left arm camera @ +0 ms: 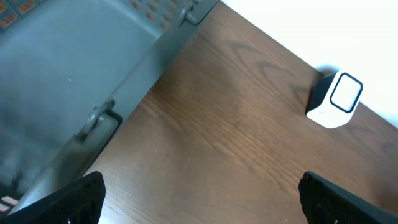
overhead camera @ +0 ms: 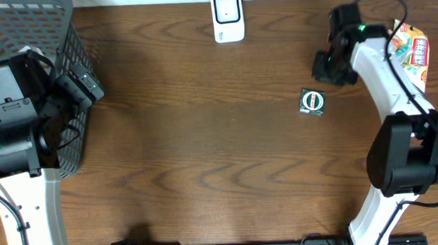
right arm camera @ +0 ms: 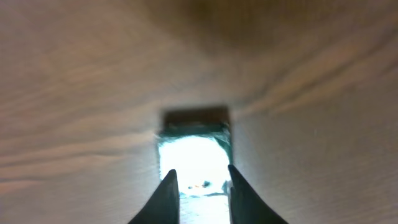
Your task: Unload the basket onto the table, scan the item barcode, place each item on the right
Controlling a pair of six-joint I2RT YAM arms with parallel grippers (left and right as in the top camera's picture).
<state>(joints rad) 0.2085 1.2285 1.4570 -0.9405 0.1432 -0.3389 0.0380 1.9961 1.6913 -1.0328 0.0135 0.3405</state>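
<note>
Close under the right wrist camera, the right gripper (right arm camera: 200,173) shows its two dark fingers a narrow gap apart, clamped on nothing, with the packet (right arm camera: 194,149) lying blurred and washed out just beyond the tips. From overhead, the table (overhead camera: 205,153) is mostly bare wood. A grey mesh basket (overhead camera: 64,40) sits at its left edge, and the left gripper (left arm camera: 200,183) hangs beside it with its jaws spread wide and nothing between them. A snack bag (overhead camera: 414,48) lies at the far right behind the right arm. The white scanner (overhead camera: 228,17) stands at the back edge, and the small dark green packet lies flat near the right gripper, well apart from the scanner. On progress, my judgement is that no scan is under way: the packet is on the table, not in either claw, not in front of the scanner's window and not in the basket. Whether it has been scanned the pictures cannot say. If not, what is left is to pick it up, find the barcode and show it to the scanner. As for writing, the snack bag has red and white print too small to read, the packet shows only a round white and green emblem, no barcode is visible, and the scanner bears no legible brand
</note>
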